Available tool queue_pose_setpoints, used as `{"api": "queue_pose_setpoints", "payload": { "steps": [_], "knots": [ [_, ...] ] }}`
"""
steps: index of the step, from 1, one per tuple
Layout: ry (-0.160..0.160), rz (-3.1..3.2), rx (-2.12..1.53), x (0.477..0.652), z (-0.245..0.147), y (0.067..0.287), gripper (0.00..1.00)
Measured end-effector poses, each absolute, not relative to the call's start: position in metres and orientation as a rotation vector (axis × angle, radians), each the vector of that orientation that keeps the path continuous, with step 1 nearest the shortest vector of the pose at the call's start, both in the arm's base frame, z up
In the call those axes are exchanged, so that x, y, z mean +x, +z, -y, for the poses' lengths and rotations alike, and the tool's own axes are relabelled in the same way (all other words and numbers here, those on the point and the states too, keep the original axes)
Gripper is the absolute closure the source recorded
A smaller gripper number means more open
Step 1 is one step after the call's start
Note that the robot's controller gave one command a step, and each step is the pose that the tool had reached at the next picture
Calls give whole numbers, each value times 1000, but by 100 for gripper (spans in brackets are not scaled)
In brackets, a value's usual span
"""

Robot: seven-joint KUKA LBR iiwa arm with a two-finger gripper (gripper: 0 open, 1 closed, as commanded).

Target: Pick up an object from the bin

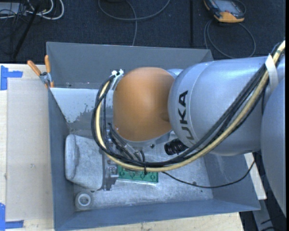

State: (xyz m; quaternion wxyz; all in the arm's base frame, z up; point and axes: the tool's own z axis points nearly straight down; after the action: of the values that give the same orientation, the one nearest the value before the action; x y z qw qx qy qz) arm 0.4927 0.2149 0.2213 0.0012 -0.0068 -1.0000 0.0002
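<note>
My gripper [108,176] reaches down to the bin floor just under the orange cover, left of the middle of the bin. A flat green piece with pale spots [140,176] lies right beside it, touching or nearly touching its right side. A pale grey rounded block [72,156] rests to the gripper's left against the bin's left wall. A small grey ring [83,199] lies in the near left corner, below and left of the gripper. The arm hides the bin floor behind the gripper.
The arm with its orange cover and looped cables spans the bin's middle and right. Bare floor shows along the front and in the right front corner. The sloped bin walls close in on the left and at the back.
</note>
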Motion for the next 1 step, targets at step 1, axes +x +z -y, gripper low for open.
{"api": "queue_pose_setpoints", "payload": {
  "steps": [1],
  "knots": [
    [-3,3143,158,488,-148,71,0]
  ]
}}
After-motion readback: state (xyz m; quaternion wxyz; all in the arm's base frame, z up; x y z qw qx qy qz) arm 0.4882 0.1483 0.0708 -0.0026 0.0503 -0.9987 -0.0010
